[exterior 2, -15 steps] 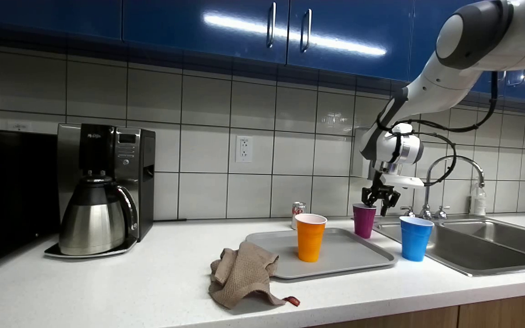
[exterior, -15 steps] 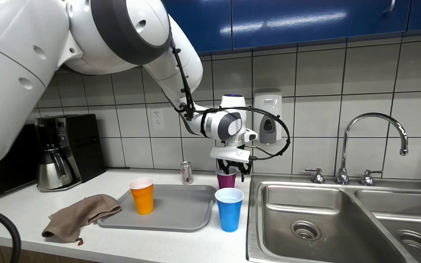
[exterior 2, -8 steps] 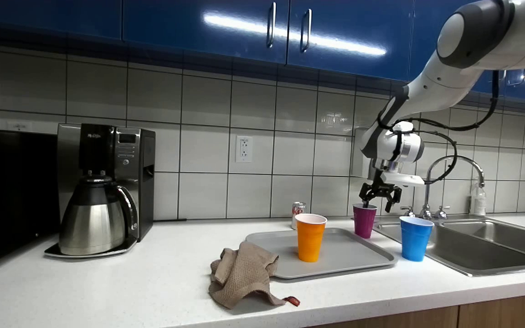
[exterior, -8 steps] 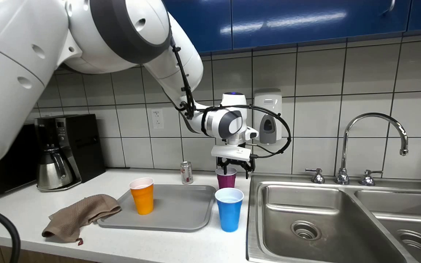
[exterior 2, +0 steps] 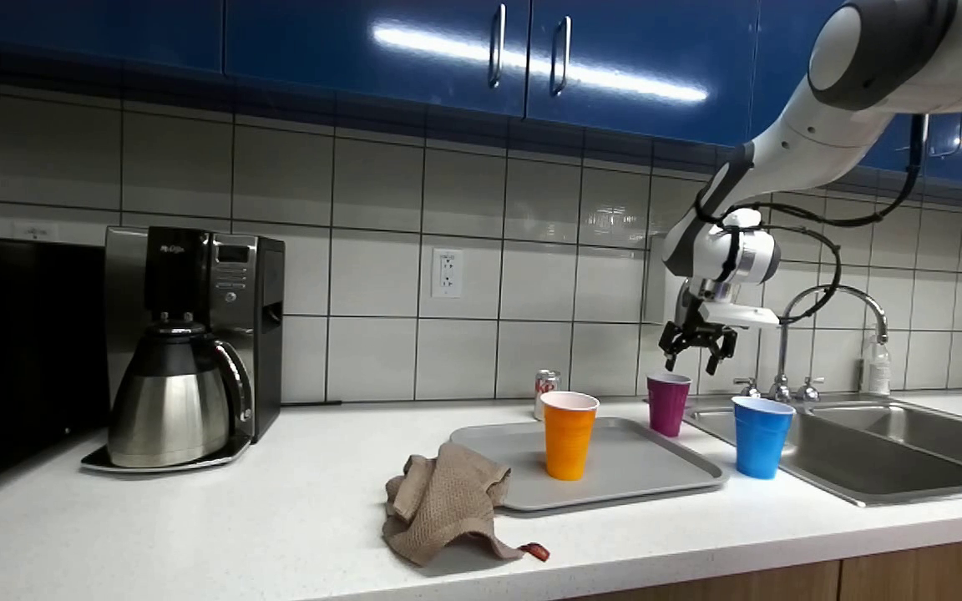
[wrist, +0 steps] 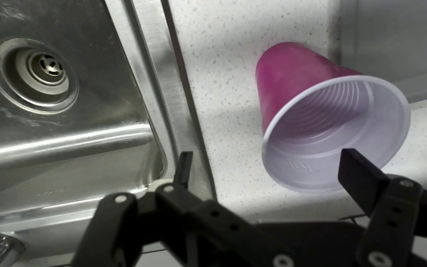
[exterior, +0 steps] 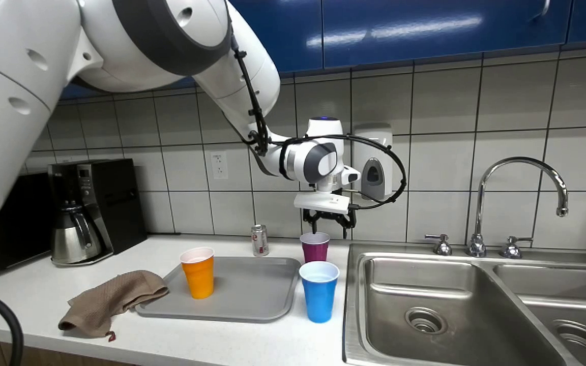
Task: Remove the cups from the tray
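An orange cup stands upright on the grey tray, toward its left part; it also shows in an exterior view. A purple cup stands upright on the counter between the tray and the sink, near the wall. It shows large in the wrist view, with its white inside visible. A blue cup stands upright on the counter in front of the purple one. My gripper is open and empty just above the purple cup. In the wrist view one finger overlaps the cup's mouth.
A steel sink with a tall faucet lies right of the cups. A can stands behind the tray. A brown cloth overlaps the tray's left edge. A soap dispenser is on the wall behind my gripper. A coffee maker stands left.
My gripper's fingers have spread wider and the gripper has risen, so that its finger has come up out of the purple cup. The cups and tray have not moved.
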Motion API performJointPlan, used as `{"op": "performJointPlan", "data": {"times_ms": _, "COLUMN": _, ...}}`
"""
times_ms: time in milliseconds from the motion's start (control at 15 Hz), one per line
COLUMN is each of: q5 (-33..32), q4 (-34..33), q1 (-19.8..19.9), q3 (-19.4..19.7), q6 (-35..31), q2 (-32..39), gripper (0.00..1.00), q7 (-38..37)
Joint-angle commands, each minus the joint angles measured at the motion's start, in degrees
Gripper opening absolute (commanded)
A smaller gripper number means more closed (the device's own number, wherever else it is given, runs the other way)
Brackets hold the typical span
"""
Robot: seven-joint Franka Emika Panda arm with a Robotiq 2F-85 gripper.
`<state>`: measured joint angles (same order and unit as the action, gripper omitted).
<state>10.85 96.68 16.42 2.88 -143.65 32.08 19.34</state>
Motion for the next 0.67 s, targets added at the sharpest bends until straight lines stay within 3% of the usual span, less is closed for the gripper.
{"op": "performJointPlan", "data": {"times_ms": 0, "q5": -0.9, "q4": 4.6, "q1": -0.1, "q3": -0.7, "q6": 0.0, "q2": -5.2, "gripper": 1.0, "q7": -0.4}}
{"op": "performJointPlan", "data": {"times_ms": 600, "q5": -1.1, "q4": 13.8, "q1": -4.4, "q3": -1.2, "q6": -0.5, "q2": -14.2, "gripper": 1.0, "q7": -1.7}}
